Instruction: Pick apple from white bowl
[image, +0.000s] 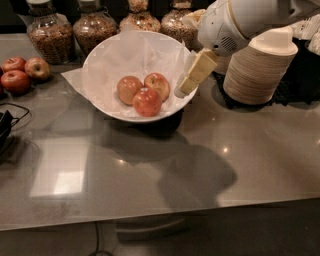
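Observation:
The white bowl, wide and lined with crumpled white paper, stands at the middle back of the grey counter. Three apples lie in it. The apple, pale yellowish-tan with a pink blush, is on the left. A second blushed apple lies behind on the right, and an all-red apple lies in front. My gripper hangs tilted over the bowl's right rim, just right of the apples and a little above them. It holds nothing that I can see.
Three darker red apples lie at the far left. Glass jars line the back edge. A tall stack of off-white disposable bowls stands right of the white bowl, under my arm. A black cable lies at the left edge.

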